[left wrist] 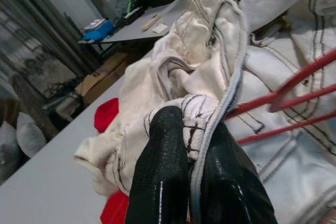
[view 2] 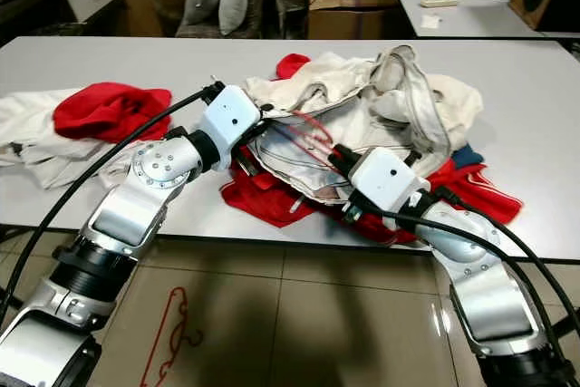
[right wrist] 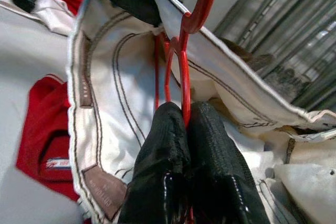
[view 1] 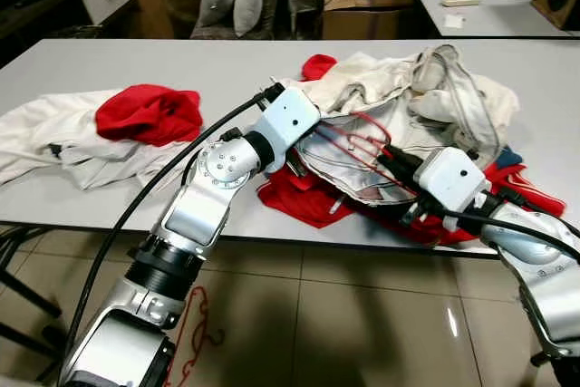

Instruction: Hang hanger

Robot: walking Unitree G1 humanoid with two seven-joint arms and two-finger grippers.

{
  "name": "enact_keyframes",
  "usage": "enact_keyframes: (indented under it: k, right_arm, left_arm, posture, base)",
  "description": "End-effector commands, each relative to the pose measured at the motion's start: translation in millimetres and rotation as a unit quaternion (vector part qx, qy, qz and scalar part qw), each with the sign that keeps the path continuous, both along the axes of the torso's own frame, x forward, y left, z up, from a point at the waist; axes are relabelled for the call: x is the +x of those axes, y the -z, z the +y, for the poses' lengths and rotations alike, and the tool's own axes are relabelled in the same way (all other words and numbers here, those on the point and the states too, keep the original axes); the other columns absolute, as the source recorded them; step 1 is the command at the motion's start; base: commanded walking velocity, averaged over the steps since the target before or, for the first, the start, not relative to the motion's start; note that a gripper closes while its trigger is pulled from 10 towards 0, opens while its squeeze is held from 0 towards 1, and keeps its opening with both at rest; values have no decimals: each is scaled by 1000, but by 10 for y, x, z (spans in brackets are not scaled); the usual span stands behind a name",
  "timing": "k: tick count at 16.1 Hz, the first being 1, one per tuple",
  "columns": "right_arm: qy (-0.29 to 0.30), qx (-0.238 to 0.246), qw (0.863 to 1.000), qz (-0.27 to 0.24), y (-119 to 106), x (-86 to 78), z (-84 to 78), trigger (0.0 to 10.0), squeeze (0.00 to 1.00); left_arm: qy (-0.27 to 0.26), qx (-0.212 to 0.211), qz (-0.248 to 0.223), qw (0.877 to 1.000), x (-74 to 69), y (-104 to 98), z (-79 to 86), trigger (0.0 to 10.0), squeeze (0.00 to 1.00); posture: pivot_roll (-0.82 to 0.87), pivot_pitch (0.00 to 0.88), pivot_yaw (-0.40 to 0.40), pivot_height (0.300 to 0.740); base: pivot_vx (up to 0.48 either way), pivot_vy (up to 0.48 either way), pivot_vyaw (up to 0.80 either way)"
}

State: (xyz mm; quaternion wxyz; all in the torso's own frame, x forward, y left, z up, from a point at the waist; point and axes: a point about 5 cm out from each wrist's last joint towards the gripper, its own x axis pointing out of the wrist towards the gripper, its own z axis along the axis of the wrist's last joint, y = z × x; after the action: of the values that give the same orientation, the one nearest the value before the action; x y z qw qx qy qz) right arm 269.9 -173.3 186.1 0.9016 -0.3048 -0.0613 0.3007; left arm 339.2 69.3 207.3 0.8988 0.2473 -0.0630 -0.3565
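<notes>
The thin red hanger [right wrist: 181,64], a set of slim curved rods, lies in the opening of a crumpled cream jacket [view 1: 426,101] with dark contrast stitching, heaped over red cloth near the front edge of a smooth white table [view 1: 136,56]. The right gripper [right wrist: 184,129] is clenched on the hanger's rods; the left gripper [left wrist: 197,174] pinches the jacket's piped hem. A soft red garment [view 1: 149,113] sits on white fabric further left. Another red hanger [view 2: 177,328] lies on the glossy tiled floor [view 1: 362,314].
</notes>
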Motion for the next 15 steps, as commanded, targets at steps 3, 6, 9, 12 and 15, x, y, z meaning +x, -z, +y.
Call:
enact_keyframes:
  k: [3, 6, 9, 12, 15]
  right_arm:
    - [3, -2, 1000, -8, 50, 74, 63, 10000, 0]
    - [-29, -19, 999, -5, 157, 59, 169, 10000, 0]
    - [-42, -27, 999, -18, 167, 123, 202, 10000, 0]
    - [-59, -20, 998, -28, 116, 140, 222, 10000, 0]
    - [-59, -18, 998, -28, 126, 151, 171, 10000, 0]
  left_arm:
    - [27, -26, 9, 999, -70, -80, -53, 0, 0]
    - [30, -21, -1, 999, -51, -125, -95, 0, 0]
    - [38, -16, -3, 999, -33, -165, -146, 0, 0]
    - [9, 10, -19, 1000, 102, -157, -117, 10000, 0]
    - [41, -1, 8, 999, 154, -196, -102, 10000, 1000]
  posture:
    - [-80, 0, 88, 740]
    - [-80, 0, 93, 740]
    - [-81, 0, 102, 740]
    - [-77, 0, 97, 740]
    - [-82, 0, 102, 740]
  base:
    - [0, 0, 0]
    - [0, 0, 0]
    - [0, 0, 0]
    - [0, 0, 0]
    - [0, 0, 0]
